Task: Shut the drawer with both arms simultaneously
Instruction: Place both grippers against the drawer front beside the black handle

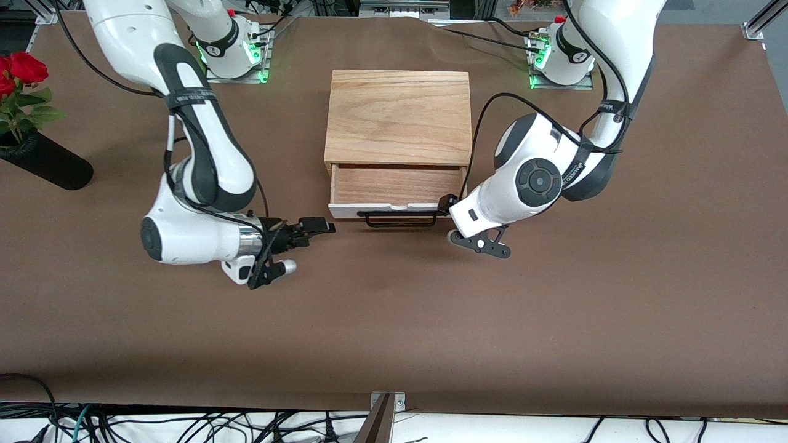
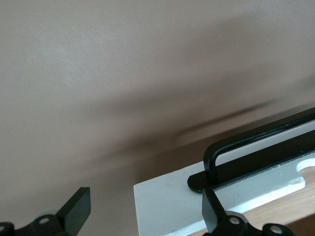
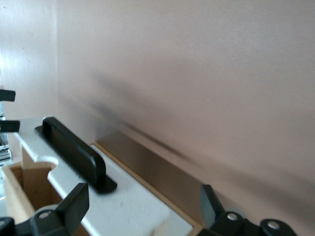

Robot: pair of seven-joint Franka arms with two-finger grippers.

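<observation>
Both released: right pincer [image 1: 321, 226] beside drawer [image 1: 394, 187] front, left pincer [image 1: 447, 202] at its corner.

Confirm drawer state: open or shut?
Open. The drawer sticks out of the box, wood inside visible, white front clear of the box.

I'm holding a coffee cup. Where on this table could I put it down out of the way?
Bare table lies nearer the front camera than the drawer. It is crowded at the drawer front, where the left gripper and right gripper flank the handle.
</observation>
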